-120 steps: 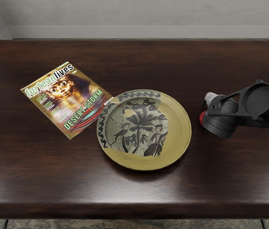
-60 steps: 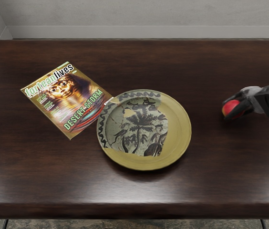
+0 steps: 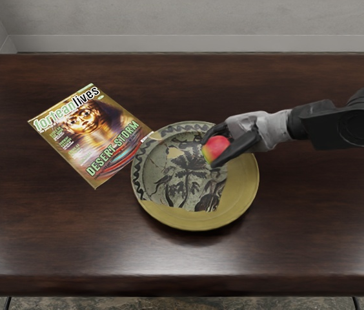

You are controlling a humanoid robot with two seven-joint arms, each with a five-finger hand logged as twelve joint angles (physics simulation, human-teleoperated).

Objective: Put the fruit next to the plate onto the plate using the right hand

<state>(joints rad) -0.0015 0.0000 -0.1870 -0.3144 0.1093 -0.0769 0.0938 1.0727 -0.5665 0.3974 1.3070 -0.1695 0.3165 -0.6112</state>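
A patterned plate (image 3: 241, 194) sits near the middle of the dark worktop (image 3: 169, 258). Over its far right part the right hand (image 3: 243, 135), reaching in from the right edge, grasps a red fruit (image 3: 215, 148). A magazine (image 3: 90, 134) lies just beside the plate, toward the left edge.

My right hand (image 3: 252, 129) has a smooth, pale grey shell over palm and back. Its fingers (image 3: 237, 147) are black, slim and jointed. At three o'clock from it my forearm (image 3: 317, 123) turns matte charcoal, thick and blocky, and farther along at three o'clock sits a big round joint housing (image 3: 363, 126) with a darker disc face.
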